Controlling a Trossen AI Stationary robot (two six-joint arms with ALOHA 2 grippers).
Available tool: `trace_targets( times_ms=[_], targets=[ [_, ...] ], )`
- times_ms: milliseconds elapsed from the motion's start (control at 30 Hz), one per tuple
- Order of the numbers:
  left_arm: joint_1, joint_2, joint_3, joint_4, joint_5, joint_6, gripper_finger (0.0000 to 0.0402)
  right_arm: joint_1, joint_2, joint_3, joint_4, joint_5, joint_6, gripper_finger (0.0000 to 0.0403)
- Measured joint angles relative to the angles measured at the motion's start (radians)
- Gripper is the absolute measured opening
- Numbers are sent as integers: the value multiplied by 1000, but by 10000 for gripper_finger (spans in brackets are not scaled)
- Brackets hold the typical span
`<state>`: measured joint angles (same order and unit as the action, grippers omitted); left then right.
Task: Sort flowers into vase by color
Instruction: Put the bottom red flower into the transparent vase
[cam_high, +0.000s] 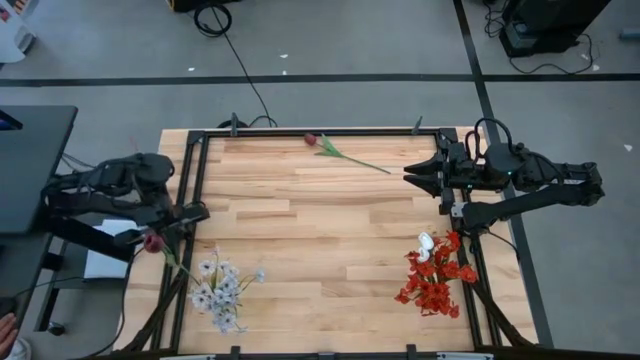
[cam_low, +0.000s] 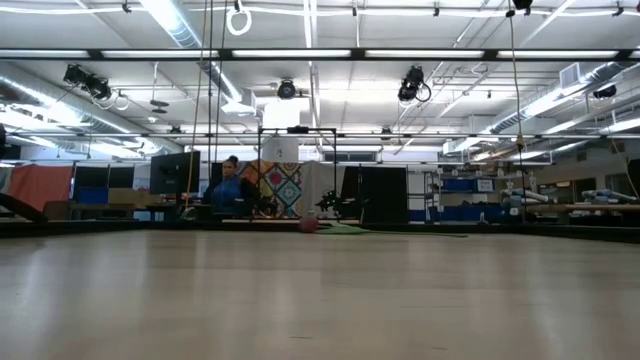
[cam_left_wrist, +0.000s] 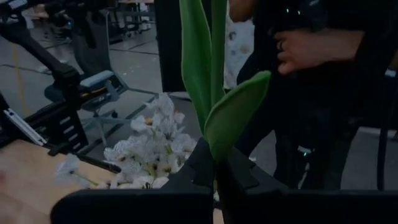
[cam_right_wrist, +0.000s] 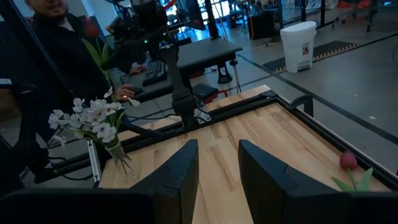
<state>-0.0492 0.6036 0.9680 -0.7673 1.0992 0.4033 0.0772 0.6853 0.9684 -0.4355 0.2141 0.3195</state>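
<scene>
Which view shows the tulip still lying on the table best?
The high view: the whole tulip lies near the table's far edge, bud and stem clear. The right wrist view catches only its bud and leaves at the frame's edge, the low view a distant bud, the left wrist view nothing.

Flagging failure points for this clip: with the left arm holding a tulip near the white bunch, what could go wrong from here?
1. The left gripper is shut on the maroon tulip by its thin stem, so it may slip or swing.
2. It hangs beside the white blossoms, a colour mismatch if released there.
3. A person's hand is close behind the left arm, so contact is possible. The right gripper waits open.
</scene>
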Motion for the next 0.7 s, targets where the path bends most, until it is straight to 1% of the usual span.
trace_targets(
  times_ms=[367,700],
  targets=[
    [-83,31,-28,1,-47,84,8,0,0,0,0,0,0,122],
    [-228,112,-28,17,-146,117,8,0,0,0,0,0,0,122]
  ],
)
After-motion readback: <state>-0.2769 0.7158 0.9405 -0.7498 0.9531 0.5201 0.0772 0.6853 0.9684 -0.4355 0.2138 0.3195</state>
